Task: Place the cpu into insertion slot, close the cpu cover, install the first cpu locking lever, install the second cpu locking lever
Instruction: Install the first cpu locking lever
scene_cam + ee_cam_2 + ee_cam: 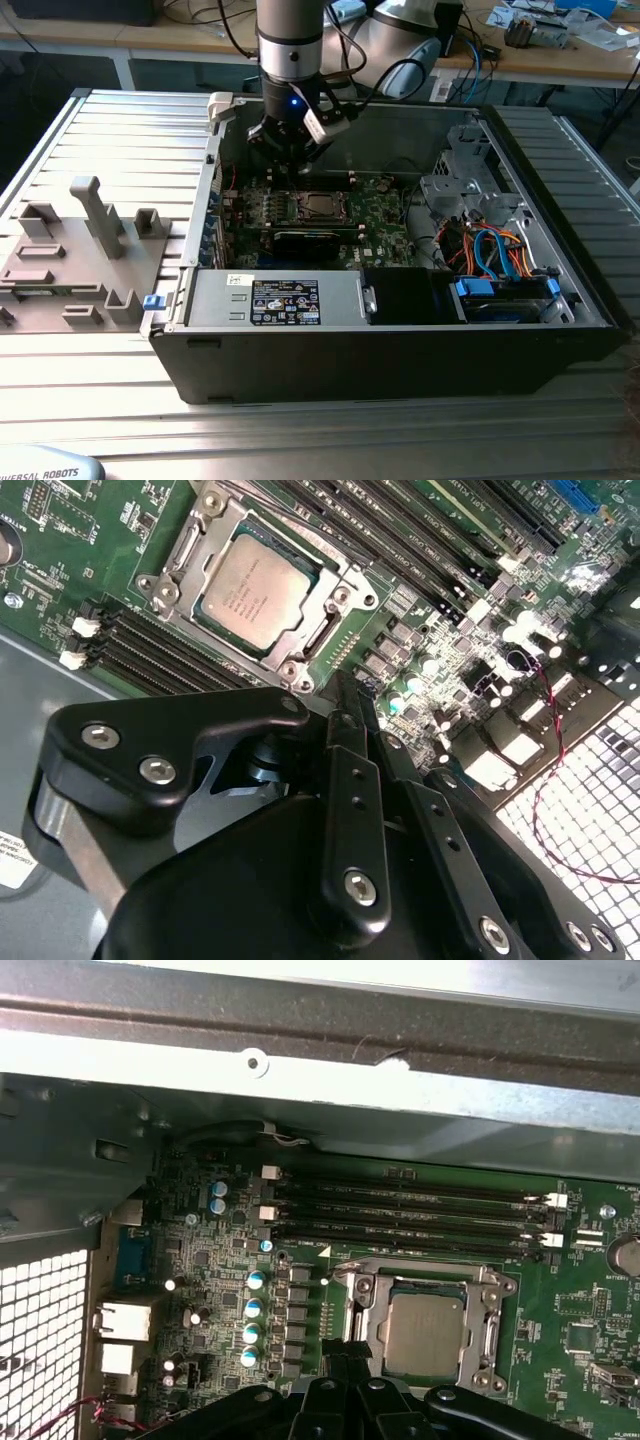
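The cpu (255,590) lies flat in its socket on the green board (385,215), silver top up. The cpu cover (338,588) is down around it, a silvery frame with the chip showing through its window. In the first wrist view the cpu (425,1332) and cpu cover (362,1305) sit just beyond my fingers. My gripper (290,165) hangs above the board, beside the socket (318,207) and a little toward the case's back wall. In both wrist views the gripper (345,690) (345,1355) has its black fingers together, with nothing held.
The board sits inside an open black computer case (400,350). Black memory slots (400,1210) run beside the socket. A power supply (285,300) lies along the front, and a drive bay with blue and orange cables (495,255) is at the exterior view's right. A grey fixture (80,250) stands left of the case.
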You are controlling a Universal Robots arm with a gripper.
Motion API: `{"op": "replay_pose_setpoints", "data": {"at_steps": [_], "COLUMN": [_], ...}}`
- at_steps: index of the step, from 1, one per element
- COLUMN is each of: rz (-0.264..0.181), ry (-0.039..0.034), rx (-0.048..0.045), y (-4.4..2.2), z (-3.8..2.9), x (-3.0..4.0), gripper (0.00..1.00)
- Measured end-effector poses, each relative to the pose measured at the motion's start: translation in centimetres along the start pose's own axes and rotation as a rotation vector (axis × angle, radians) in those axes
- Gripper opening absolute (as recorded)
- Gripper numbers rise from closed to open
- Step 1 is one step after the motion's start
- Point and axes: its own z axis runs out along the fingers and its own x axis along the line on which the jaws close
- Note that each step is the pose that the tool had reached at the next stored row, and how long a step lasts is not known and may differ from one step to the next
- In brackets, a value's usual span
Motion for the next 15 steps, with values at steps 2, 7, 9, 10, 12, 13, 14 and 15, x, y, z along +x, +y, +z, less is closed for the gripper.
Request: {"op": "replay_pose_setpoints", "data": {"at_steps": [2, 7, 9, 10, 12, 13, 14, 15], "rz": [0.000, 0.000, 0.000, 0.000, 0.000, 0.000, 0.000, 0.000], "ry": [-0.0001, -0.0001, -0.0001, -0.0001, -0.0001, -0.0001, -0.0001, -0.0001], "rx": [0.0000, -0.0001, 0.0000, -0.0001, 0.0000, 0.0000, 0.0000, 0.0000], "y": [0.00, 0.02, 0.03, 0.03, 0.04, 0.04, 0.04, 0.05], "z": [0.00, 0.00, 0.00, 0.00, 0.00, 0.00, 0.00, 0.00], "x": [0.04, 0.19, 0.25, 0.29, 0.36, 0.40, 0.43, 0.50], "gripper": [0.11, 0.11, 0.11, 0.11, 0.11, 0.11, 0.11, 0.11]}}
